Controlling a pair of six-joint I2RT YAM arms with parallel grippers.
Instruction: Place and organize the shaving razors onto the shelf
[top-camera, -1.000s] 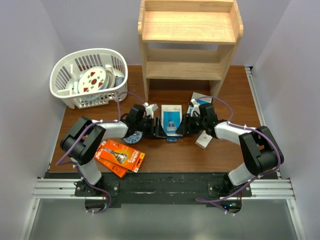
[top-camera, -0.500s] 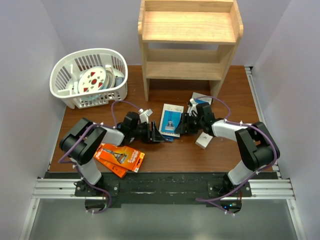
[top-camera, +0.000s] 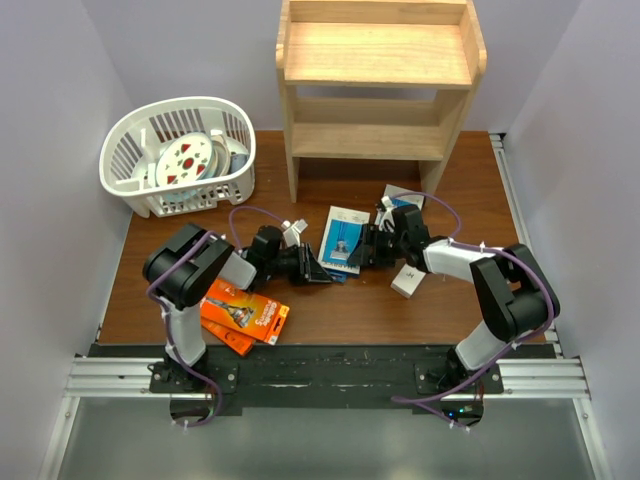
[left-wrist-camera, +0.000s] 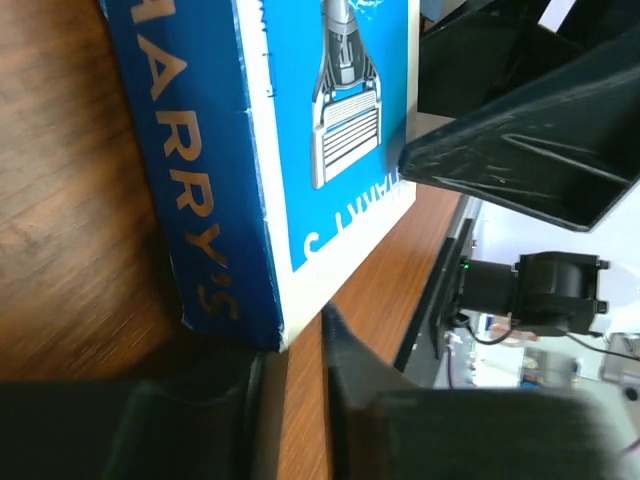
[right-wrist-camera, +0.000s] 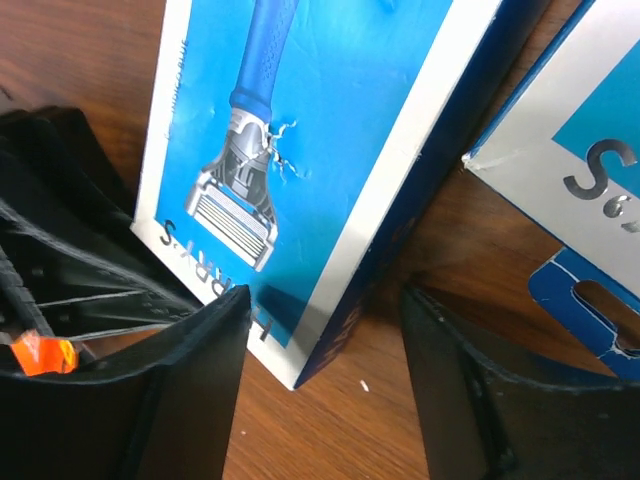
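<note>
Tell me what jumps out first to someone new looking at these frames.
Both grippers meet at mid-table around a blue Harry's razor box, the left gripper at one corner and the right gripper open around another. Behind them stands the pine shelf, no packs visible on it. The white basket sits far left, and orange razor packs lie near the left arm.

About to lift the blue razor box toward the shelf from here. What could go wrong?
The right gripper only straddles a corner of the blue razor box, so a lift may let it pivot or slip. The left gripper sits right against the box's other side, so the arms could collide. A second pack lies close beside the right fingers and might get dragged along.
</note>
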